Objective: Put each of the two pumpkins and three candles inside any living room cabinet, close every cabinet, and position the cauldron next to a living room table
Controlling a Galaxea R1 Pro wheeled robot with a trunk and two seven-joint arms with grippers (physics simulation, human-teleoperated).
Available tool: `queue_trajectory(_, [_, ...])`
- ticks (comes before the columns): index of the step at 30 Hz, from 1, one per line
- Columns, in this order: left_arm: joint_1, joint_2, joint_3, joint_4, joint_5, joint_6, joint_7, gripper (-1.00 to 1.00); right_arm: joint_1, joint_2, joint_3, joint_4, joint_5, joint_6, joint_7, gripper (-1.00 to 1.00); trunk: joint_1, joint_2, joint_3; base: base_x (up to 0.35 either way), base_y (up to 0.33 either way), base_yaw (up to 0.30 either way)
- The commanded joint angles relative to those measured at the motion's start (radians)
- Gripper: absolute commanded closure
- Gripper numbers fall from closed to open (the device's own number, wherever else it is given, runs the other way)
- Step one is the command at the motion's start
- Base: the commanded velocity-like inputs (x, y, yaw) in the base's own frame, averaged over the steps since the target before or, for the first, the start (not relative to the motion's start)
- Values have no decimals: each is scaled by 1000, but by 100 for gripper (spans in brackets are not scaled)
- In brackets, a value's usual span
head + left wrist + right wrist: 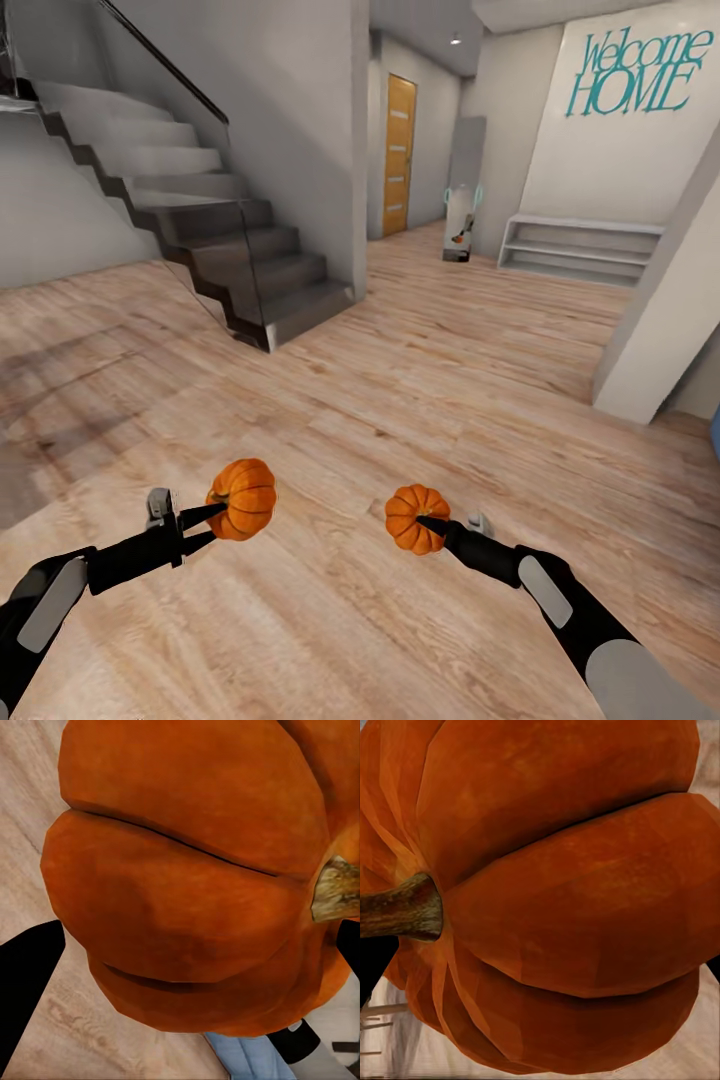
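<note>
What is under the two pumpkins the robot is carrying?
Bare wooden floor. The left pumpkin sits in the left gripper, the right pumpkin in the right gripper, both above the planks. The pumpkins cover the floor directly beneath them.

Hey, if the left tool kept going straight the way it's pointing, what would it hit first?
Apart from the pumpkin the left tool already holds, nothing nearby: bare wood floor stretches ahead, though depth is hard to judge.

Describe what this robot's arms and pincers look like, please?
Both arms are glossy black with pale grey panels set into the forearms. Each ends in a small grey block and slim black fingers tapering to sharp points: the left gripper shows two, the right gripper looks like a single spike from here. No cables or markings are visible.
</note>
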State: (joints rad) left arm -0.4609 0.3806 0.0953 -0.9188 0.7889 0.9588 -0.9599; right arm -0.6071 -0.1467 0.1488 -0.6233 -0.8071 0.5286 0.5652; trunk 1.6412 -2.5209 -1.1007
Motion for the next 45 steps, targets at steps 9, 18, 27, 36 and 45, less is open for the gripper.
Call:
queue_trajectory(9, [-1, 0, 0, 0, 8, 8, -2, 100, 0, -1, 4, -1, -10, 4, -4, 100, -4, 2, 43, 0, 0, 245])
queue_trajectory(18, [-1, 0, 0, 0, 9, 8, -2, 100, 0, -1, 6, -1, -10, 3, -4, 100, -8, 4, 86, 0, 0, 245])
queue_trajectory(27, [-1, 0, 2, 0, 7, 8, -2, 100, 0, -1, 6, -1, -10, 2, -4, 100, -10, 5, 110, 0, 0, 245])
queue_trajectory(36, [-1, 0, 3, 0, 6, 8, -2, 100, 0, -1, 7, -1, -10, 2, -5, 100, -10, 5, 119, 0, 0, 245])
queue_trajectory(45, [-1, 0, 3, 0, 7, 8, -2, 100, 0, -1, 7, -1, -10, 1, -5, 100, -10, 5, 127, -81, 0, 245])
